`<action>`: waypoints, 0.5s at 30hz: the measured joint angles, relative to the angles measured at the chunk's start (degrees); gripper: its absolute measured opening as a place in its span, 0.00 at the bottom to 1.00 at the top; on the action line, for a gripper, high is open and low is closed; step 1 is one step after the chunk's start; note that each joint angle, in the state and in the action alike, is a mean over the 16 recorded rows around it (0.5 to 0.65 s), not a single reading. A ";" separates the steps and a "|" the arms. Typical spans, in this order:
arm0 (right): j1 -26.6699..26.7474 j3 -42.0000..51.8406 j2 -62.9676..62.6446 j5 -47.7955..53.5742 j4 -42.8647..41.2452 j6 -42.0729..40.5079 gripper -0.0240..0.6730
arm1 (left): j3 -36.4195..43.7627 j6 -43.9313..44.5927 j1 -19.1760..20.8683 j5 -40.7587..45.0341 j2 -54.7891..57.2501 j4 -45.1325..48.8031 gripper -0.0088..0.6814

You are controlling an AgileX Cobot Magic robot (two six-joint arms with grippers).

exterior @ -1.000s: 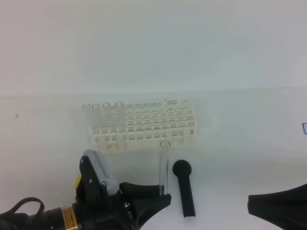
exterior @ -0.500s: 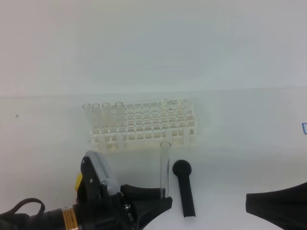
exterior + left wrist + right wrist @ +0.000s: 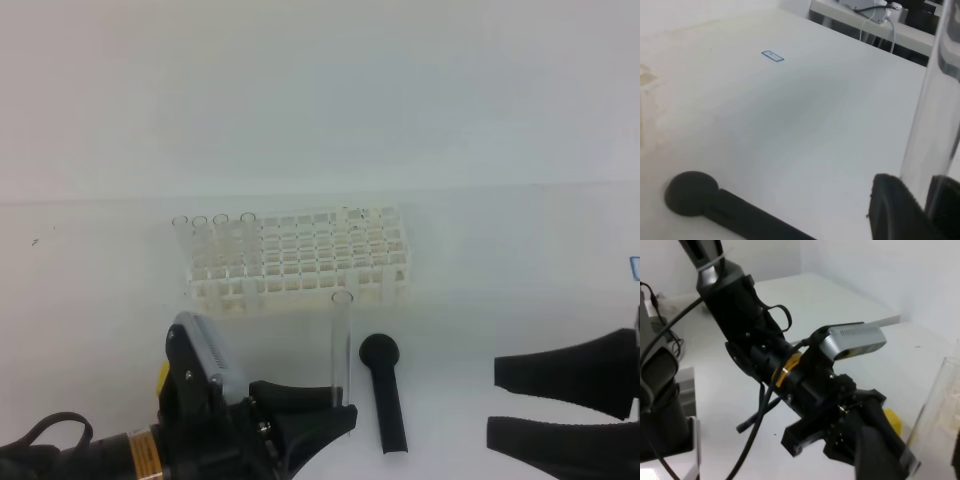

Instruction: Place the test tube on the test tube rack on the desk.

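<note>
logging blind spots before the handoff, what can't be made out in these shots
- Bottom of the test tube: high view, hidden behind the left end effector gripping it.
- Test tube rim: left wrist view, cut off by the top edge.
- Tubes already standing in the test tube rack: high view, clear glass too faint to count.
- Right end effector: open, its arm cut off by the right edge.
- Black stick: left wrist view, cut off by the bottom edge.

Black round-headed stick point(image 3: 384, 390) lies flat, near centre, head toward the far side, handle pointing near. Small blue-outlined label point(image 3: 634, 267) at far right edge. In the left wrist view, a second table point(image 3: 875, 22) beyond, with white cables point(image 3: 879, 15) on it.
</note>
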 joint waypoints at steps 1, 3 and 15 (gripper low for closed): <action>0.24 -0.43 0.64 0.01 0.14 -0.11 0.44 | 0.00 0.17 0.00 0.00 0.00 -0.07 0.06; 0.74 -1.39 2.11 0.03 0.37 -0.34 0.50 | -0.01 0.54 -0.01 0.01 0.02 -0.13 0.07; 2.91 -8.45 14.61 0.40 2.50 -2.77 0.62 | -0.24 2.68 -0.02 1.29 0.07 -0.11 0.08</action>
